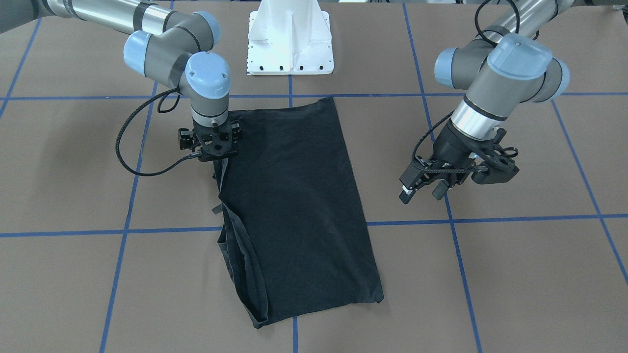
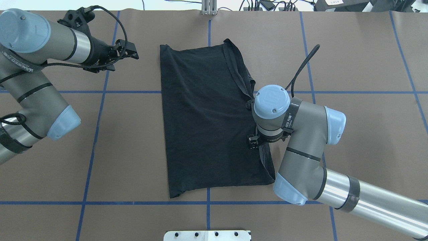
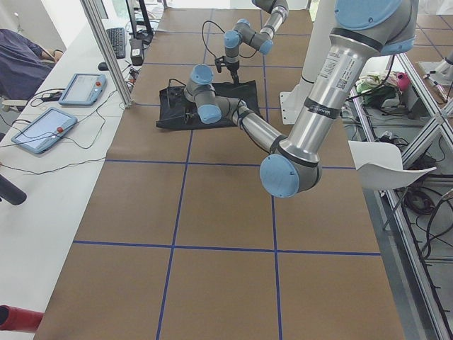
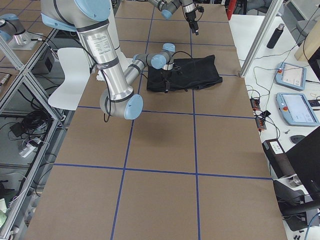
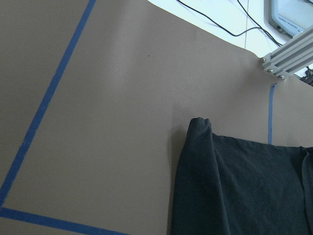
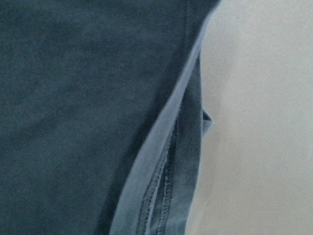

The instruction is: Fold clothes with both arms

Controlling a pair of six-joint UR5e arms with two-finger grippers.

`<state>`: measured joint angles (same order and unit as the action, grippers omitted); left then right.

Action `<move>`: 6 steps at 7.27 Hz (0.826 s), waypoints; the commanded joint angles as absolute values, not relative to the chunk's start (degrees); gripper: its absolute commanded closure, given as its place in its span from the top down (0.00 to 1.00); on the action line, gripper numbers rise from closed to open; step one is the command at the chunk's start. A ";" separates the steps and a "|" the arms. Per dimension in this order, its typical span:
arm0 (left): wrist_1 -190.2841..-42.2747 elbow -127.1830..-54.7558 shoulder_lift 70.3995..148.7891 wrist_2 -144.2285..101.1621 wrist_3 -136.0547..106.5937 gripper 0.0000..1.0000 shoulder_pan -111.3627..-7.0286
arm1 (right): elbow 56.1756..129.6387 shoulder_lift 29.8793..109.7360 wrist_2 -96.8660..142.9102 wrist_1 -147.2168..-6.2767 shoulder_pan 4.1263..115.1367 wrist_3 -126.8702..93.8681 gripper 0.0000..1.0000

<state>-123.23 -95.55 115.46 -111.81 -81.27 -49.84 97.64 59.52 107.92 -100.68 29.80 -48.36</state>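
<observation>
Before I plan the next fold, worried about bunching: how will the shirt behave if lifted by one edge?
The shirt would probably sag limply: it lies flat with soft wrinkles. It seems light, as the fabric looks thin at the hem. Its folded layers along one side may slide apart when raised.

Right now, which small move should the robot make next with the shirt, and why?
Probably bring the left gripper over to the free long edge of the shirt. It hangs open above the table, apart from the shirt, while the right gripper is down at the opposite edge. The fold likely needs both edges held.
</observation>
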 commanded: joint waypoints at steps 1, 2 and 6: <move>-123.22 -95.62 115.66 -111.88 -81.30 1.00 -49.75 | 97.47 60.46 108.02 -100.72 31.64 -45.53 1.00; -123.22 -95.62 115.66 -111.88 -81.30 1.00 -49.75 | 97.47 62.03 107.58 -100.55 31.99 -44.57 1.00; -123.13 -96.15 116.28 -111.88 -81.30 1.00 -49.75 | 98.61 61.09 110.12 -99.85 36.55 -44.12 1.00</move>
<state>-123.14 -95.86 116.17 -111.88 -81.30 -49.68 98.13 61.87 108.93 -100.38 34.74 -44.28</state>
